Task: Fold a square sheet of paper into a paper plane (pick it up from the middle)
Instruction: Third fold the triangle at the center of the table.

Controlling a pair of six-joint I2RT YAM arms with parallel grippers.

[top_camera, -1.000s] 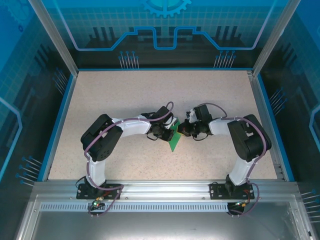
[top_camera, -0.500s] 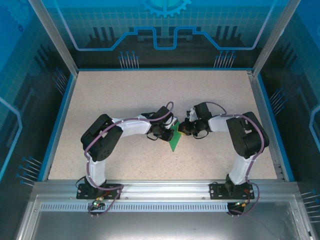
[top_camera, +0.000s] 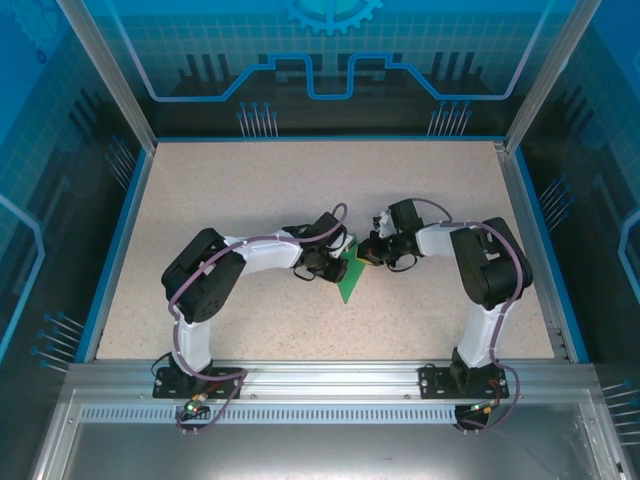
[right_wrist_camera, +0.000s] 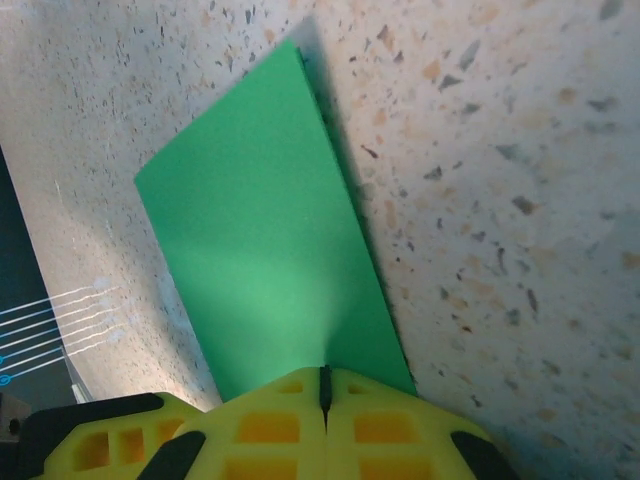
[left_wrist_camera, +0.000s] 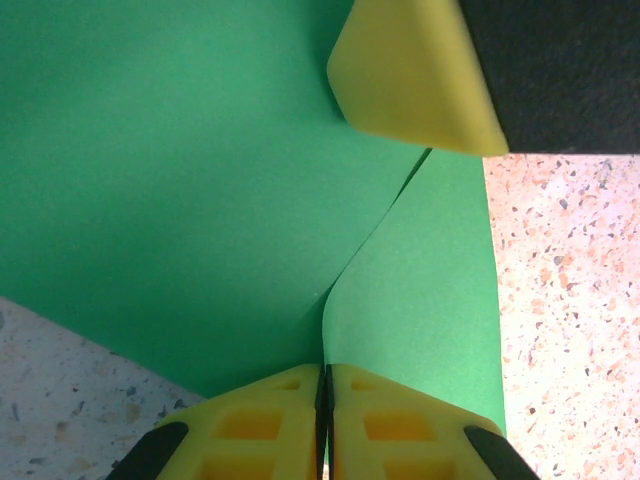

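Both arms meet mid-table over the green paper sheet (top_camera: 348, 278), which sits between them on the speckled tabletop (top_camera: 250, 200), one pointed corner aimed at the near edge.

Left gripper (left_wrist_camera: 325, 378): yellow fingers slightly open at the sheet's edge, not clamped on it yet, right where a curved flap edge runs up across the paper. Right gripper (right_wrist_camera: 325, 385): clamped tight on the sheet's opposite side. Its fingertip (left_wrist_camera: 410, 80) shows at the top of the left wrist view, so the two grippers are close together. From the right wrist cam the paper casts a shadow on the table; prob. that side is lifted a bit, not flat.

Step in hand looks like forming or setting a fold w/ a gripper at each end. To do it well:
- make both pinches firm, since thin paper slips easily
- move the two arms together, no pulling apart — that would tear or skew it
- line up the flap edge w/ the layer under it before pressing, esp. at the tip
- lay it flat first, then crease; a buckle now gives a crooked plane
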